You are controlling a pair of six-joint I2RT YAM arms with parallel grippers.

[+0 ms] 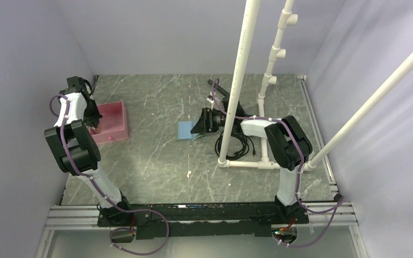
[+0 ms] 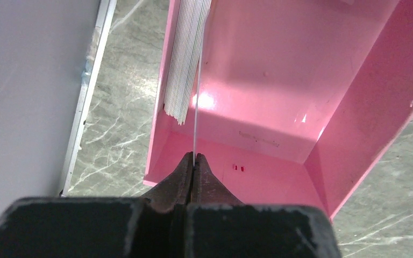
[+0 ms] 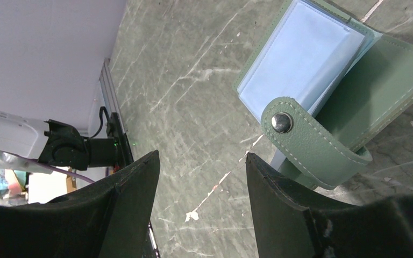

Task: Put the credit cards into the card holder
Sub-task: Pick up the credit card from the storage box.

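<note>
A stack of credit cards (image 2: 185, 59) stands on edge against the left wall of the pink tray (image 2: 279, 80). My left gripper (image 2: 194, 156) is shut on one thin white-edged card (image 2: 197, 107), seen edge on just beside the stack. From above, that gripper (image 1: 94, 124) reaches down into the tray (image 1: 115, 126). The green card holder (image 3: 376, 80) lies open on the table, showing pale blue sleeves and its snap tab (image 3: 306, 142). My right gripper (image 3: 201, 158) stands open just beside it with only bare table between its fingers. In the top view, the holder (image 1: 185, 130) lies mid-table by the right gripper (image 1: 200, 124).
A white pipe frame (image 1: 236, 80) rises from the table right of centre, with black cables (image 1: 239, 145) coiled at its foot. The left wall and a metal edge rail (image 2: 86, 91) run close beside the tray.
</note>
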